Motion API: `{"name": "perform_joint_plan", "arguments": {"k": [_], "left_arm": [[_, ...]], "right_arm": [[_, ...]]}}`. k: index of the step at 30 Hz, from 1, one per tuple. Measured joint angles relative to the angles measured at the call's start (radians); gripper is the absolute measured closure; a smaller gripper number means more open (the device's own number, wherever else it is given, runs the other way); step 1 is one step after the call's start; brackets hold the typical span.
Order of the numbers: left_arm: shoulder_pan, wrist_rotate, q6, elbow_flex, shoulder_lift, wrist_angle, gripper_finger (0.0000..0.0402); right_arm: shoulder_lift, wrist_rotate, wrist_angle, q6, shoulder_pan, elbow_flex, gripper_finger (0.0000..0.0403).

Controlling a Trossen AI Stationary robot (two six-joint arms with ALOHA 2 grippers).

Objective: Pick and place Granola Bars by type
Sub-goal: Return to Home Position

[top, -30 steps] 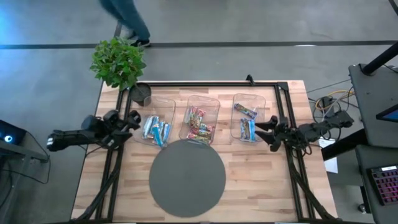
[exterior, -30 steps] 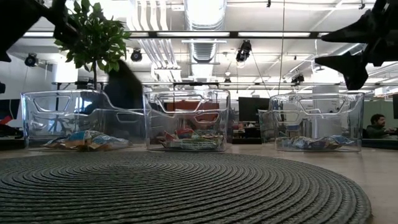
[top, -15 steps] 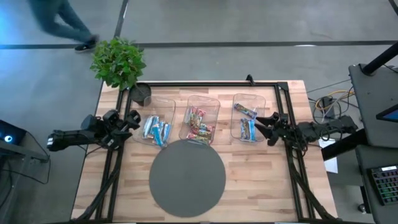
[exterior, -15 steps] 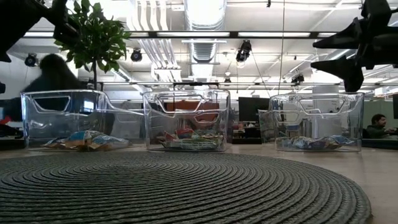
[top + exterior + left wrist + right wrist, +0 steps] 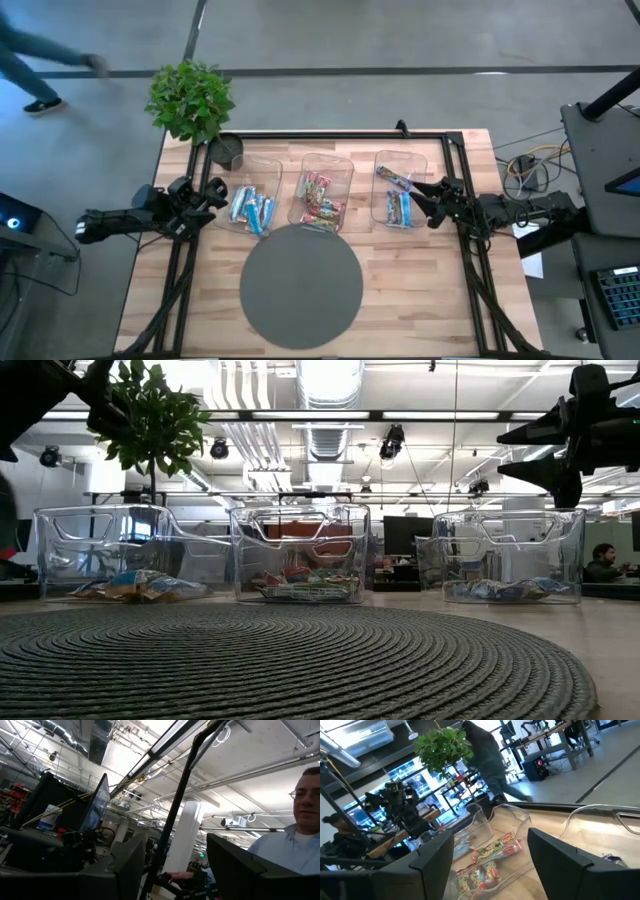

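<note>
Granola bars lie in three clear bins on the wooden table. Light blue bars (image 5: 250, 207) are in the left bin (image 5: 262, 172), multicoloured bars (image 5: 320, 200) in the middle bin (image 5: 328, 162), and blue and darker bars (image 5: 398, 195) in the right bin (image 5: 402, 158). My left gripper (image 5: 212, 192) hovers open just left of the left bin, tipped upward into the room (image 5: 175, 870). My right gripper (image 5: 420, 197) hovers open beside the right bin's right wall, level, facing the multicoloured bars (image 5: 492, 851). Both hold nothing.
A round grey woven mat (image 5: 301, 286) lies bare on the table's near half. A potted plant (image 5: 190, 100) and a black pot (image 5: 228, 150) stand at the far left corner. A black frame (image 5: 330, 134) borders the table. A person walks on the floor beyond.
My right gripper has swung a little toward the table's far edge, alongside the right bin, staying open and level. The person beyond the table has walked off to the left.
</note>
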Motion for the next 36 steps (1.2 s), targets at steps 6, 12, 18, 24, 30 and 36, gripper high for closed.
{"name": "perform_joint_plan", "arguments": {"k": [6,12,18,24,30,36], "left_arm": [[0.001,0.000,0.000,0.000,0.000,0.000,0.0209],[0.001,0.000,0.000,0.000,0.000,0.000,0.0209],[0.001,0.000,0.000,0.000,0.005,-0.003,0.0209],[0.001,0.000,0.000,0.003,0.028,-0.011,0.0209],[0.001,0.000,0.000,0.003,0.035,-0.014,0.0209],[0.001,0.000,0.000,0.003,0.035,-0.017,0.0209]], "right_arm": [[0.000,0.000,0.000,0.000,0.000,0.000,0.0161],[0.000,0.000,0.000,0.000,0.000,0.000,0.0161],[0.000,0.000,0.000,0.000,0.000,0.000,0.0161],[0.000,-0.002,0.000,0.000,0.000,0.000,0.0161],[0.004,-0.002,0.000,0.000,0.000,0.000,0.0161],[0.015,-0.002,0.000,0.000,0.000,0.000,0.0161]]}}
